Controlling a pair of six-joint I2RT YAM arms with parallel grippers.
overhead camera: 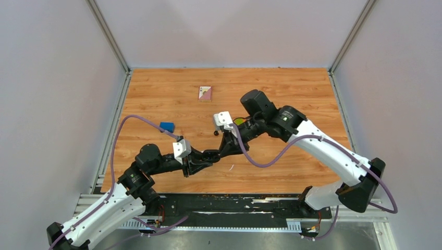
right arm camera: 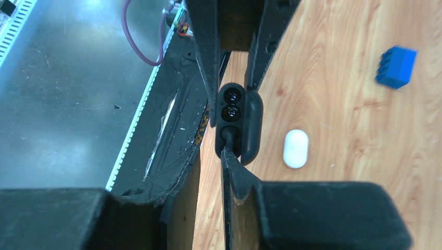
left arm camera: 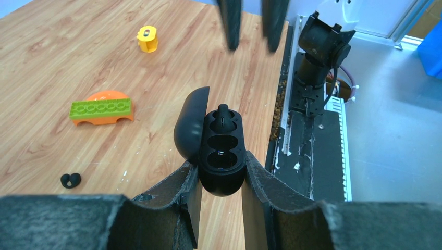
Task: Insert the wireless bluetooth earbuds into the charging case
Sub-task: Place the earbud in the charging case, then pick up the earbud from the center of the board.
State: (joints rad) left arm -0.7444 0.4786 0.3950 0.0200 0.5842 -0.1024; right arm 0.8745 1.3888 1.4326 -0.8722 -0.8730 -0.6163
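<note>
The left jaws are gripping the black charging case by its sides, with its lid standing open at nine o'clock. One black earbud is sitting in the socket at the case's twelve o'clock end, poking up a little. The right jaws are hanging just beyond that end, slightly parted and holding nothing. A second black earbud is lying on the bench at eight o'clock of the case, and in the right wrist view a white case is lying at its three o'clock.
</note>
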